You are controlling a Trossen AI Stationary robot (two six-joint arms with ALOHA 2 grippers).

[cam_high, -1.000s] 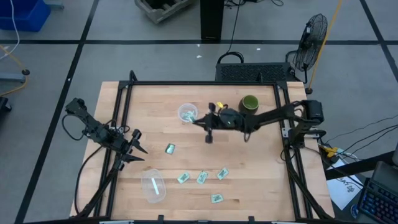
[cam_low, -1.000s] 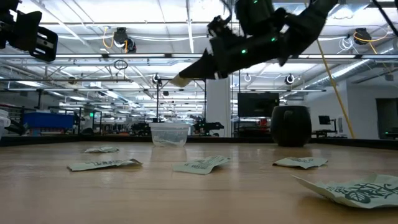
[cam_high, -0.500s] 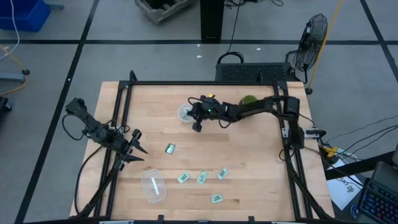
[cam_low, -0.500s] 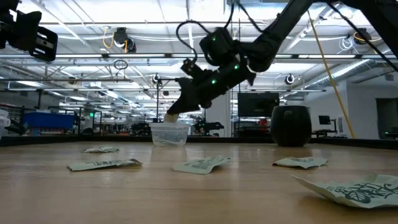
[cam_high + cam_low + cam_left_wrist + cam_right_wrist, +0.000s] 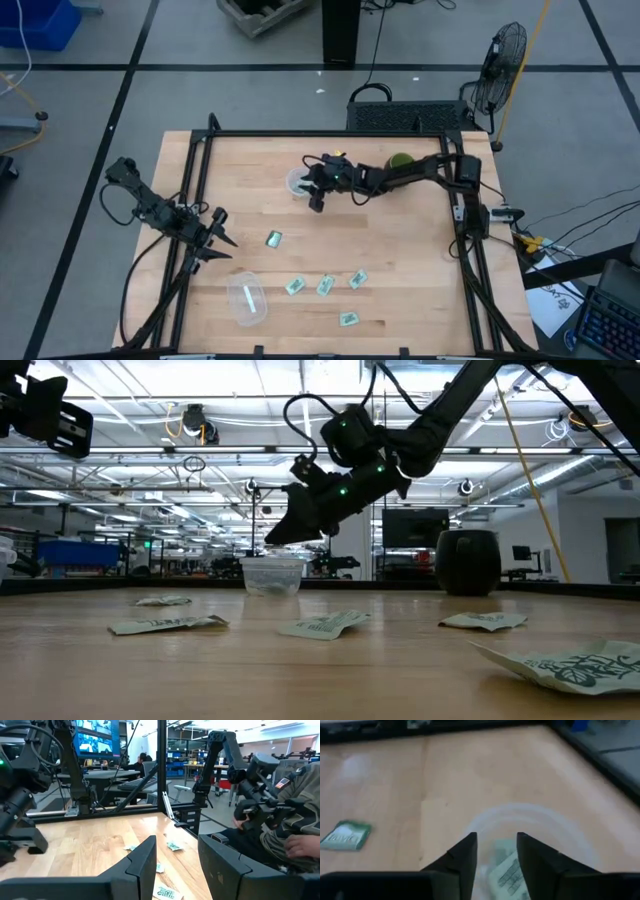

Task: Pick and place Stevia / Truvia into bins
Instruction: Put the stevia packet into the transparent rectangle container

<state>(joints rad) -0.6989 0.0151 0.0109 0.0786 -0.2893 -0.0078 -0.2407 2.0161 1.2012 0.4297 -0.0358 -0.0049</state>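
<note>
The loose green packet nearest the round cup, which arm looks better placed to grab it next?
Probably the right. The right gripper hangs open over the round cup, not far from that sachet. The left gripper waits open near the table's left edge, roughly as close, though it looks parked.

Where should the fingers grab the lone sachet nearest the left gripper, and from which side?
Come straight down on that sachet and pinch it across its short width, probably near the middle. It lies flat on the table, so there is no raised edge for a side approach. It sits apart from the other sachets, leaving room for open fingers. The left gripper is closest.
</note>
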